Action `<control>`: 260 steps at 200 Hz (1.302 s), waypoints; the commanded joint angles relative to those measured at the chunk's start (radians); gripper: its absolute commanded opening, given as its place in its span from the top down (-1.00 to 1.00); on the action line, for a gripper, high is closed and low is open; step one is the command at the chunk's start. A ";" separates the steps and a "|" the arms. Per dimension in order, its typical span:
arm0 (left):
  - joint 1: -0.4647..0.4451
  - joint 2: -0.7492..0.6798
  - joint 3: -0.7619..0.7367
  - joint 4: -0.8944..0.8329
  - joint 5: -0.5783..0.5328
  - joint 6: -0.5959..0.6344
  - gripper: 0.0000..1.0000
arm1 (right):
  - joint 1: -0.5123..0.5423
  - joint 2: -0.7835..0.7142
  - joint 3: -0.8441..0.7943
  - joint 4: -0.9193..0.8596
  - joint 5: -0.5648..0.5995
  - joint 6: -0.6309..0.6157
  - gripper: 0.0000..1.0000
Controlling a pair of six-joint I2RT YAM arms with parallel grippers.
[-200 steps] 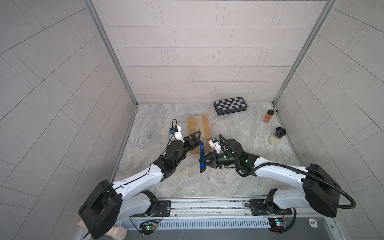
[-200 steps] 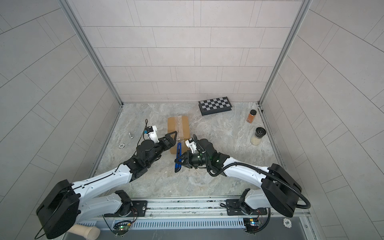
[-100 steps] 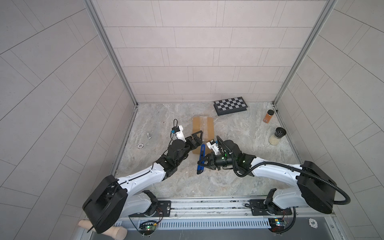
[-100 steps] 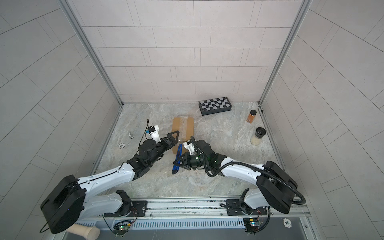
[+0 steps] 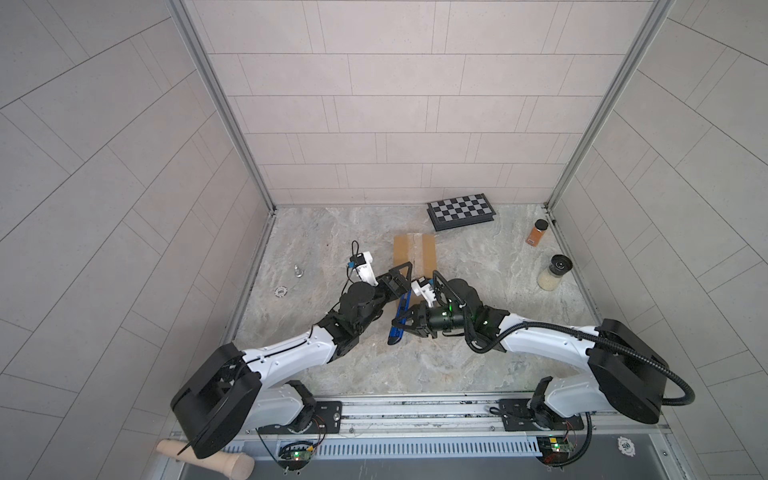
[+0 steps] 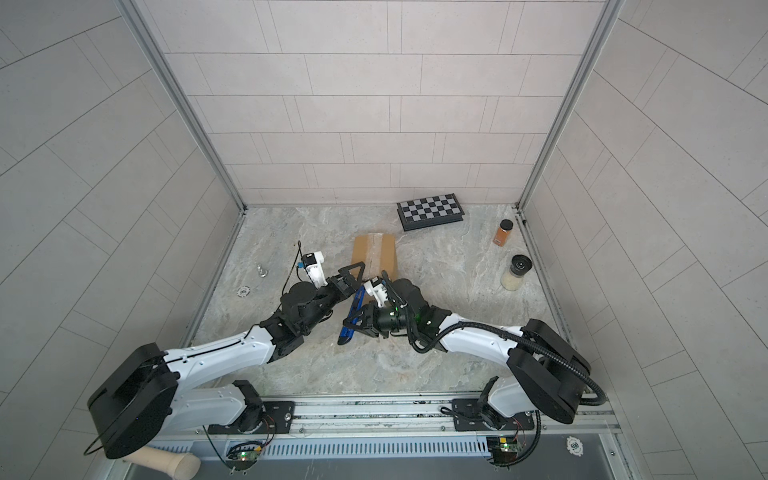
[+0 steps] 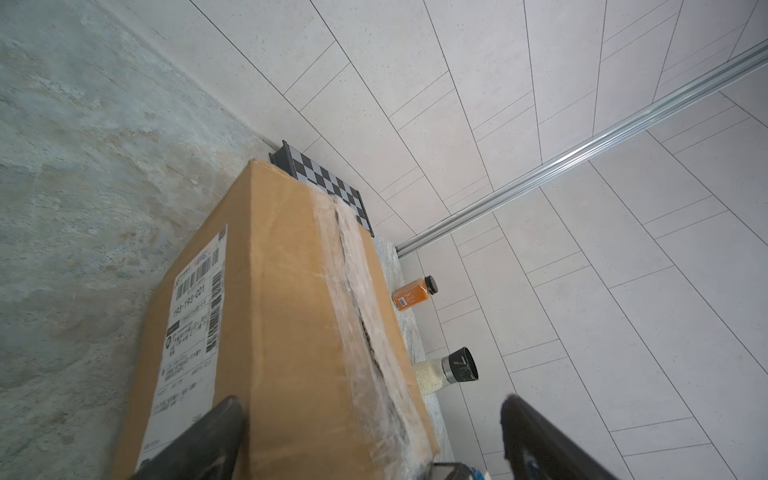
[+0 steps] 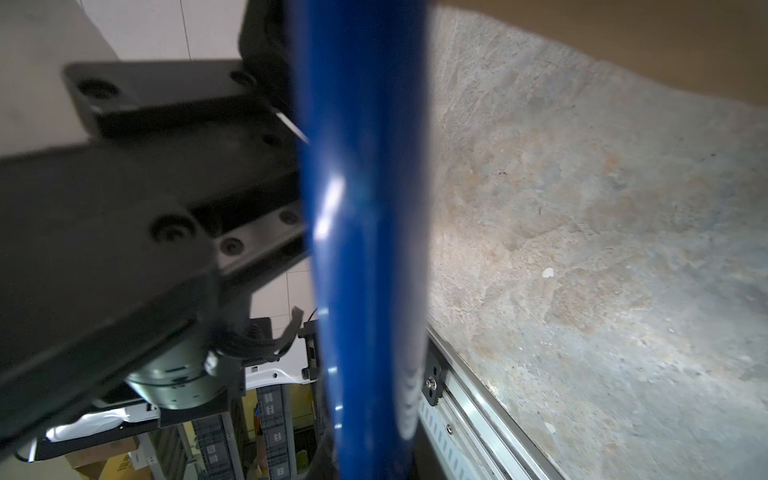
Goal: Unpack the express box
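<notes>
**Cardboard taped shut, blue tool in the right jaws**

Brown cardboard at the centre of both top views: the box lies flat on the mottled stone table. It's a plain cuboid, and its seam runs away from the arms under crinkled, glossy tape. The left wrist view shows a white label with barcodes on its long side.

Left gripper is right at the box's near end with its jaws spread wide, gripping nothing. Whether a finger touches the cardboard, I can't tell.

Right gripper, just below centre, is clenched on the tool. That's a long, slim blue bar, smooth and gleaming up close, slanting up toward the box's near end.

Up and to the right of the box, a flat checkered case lies by the back wall. At the right edge stand an orange jar with a black cap and a clear grinder of pale grains.
</notes>
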 commanded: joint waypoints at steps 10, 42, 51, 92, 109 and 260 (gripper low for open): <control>-0.016 -0.009 -0.030 0.023 0.029 0.006 -1.00 | 0.000 -0.027 0.027 0.097 -0.036 -0.002 1.00; -0.016 -0.028 -0.022 -0.012 0.009 0.023 -1.00 | 0.000 -0.056 0.029 -0.055 -0.017 -0.066 1.00; -0.018 -0.036 -0.014 -0.049 -0.011 0.032 -0.99 | -0.001 -0.073 0.029 -0.120 -0.008 -0.092 1.00; 0.019 -0.109 -0.001 -0.134 -0.027 0.073 -1.00 | -0.026 -0.196 0.031 -0.456 0.017 -0.241 1.00; 0.048 -0.154 0.024 -0.199 -0.016 0.108 -1.00 | -0.042 -0.240 0.006 -0.516 0.023 -0.271 1.00; 0.048 0.060 0.225 -0.155 0.190 0.089 -1.00 | -0.040 -0.206 0.024 -0.591 0.035 -0.362 1.00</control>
